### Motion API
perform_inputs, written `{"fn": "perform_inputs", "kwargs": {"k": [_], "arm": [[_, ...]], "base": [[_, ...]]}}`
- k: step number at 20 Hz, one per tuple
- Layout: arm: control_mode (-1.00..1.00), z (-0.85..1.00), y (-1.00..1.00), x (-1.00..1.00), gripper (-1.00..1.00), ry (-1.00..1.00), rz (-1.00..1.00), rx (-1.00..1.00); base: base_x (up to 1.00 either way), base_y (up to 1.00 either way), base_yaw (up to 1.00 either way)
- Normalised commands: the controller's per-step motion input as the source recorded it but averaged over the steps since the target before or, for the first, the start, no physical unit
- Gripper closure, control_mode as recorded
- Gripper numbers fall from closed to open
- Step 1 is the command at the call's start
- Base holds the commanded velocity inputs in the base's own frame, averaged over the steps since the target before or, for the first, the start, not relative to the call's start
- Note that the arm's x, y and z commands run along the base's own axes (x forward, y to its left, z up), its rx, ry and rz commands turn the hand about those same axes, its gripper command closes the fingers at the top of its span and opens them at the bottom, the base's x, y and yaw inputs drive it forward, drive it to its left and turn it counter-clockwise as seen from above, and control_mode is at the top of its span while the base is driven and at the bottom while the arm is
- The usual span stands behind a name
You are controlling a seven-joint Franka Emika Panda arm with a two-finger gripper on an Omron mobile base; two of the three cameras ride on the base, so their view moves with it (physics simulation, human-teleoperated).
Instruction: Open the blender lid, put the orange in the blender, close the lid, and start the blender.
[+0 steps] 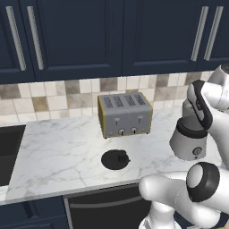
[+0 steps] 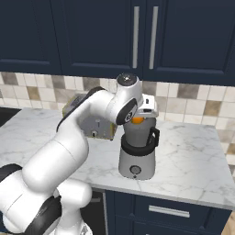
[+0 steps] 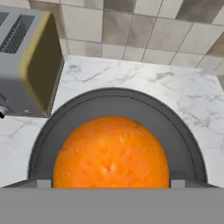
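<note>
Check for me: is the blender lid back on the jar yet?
No, the blender lid lies flat on the counter in front of the toaster.

Robot arm [image 2: 87,124] bent over the blender [image 2: 137,153] on the marble counter [image 2: 193,160]; orange [image 2: 137,120] at the jar's open top.

You can see the gripper in the hand view; it covers the orange's bottom, and the blender jar's rim shows around the orange.

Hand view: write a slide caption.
Orange poised over the open blender jar, toaster at left.
</note>
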Motion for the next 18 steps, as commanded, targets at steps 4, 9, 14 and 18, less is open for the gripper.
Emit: {"fn": "perform_inputs", "kwargs": {"k": [4, 9, 14, 18], "arm": [[-1.00, -0.65, -0.02, 0.33, 1.00, 0.14, 0.04, 0.00], [-1.00, -0.47, -0.18, 0.11, 1.00, 0.02, 0.02, 0.01], [-1.00, -0.52, -0.18, 0.00, 1.00, 0.03, 0.02, 0.01], [-1.00, -0.59, -0.04, 0.00, -1.00, 0.07, 0.01, 0.00]], "base": [[0.00, 0.00, 0.00], [0.00, 0.00, 0.00], [0.00, 0.00, 0.00], [0.00, 0.00, 0.00]]}}
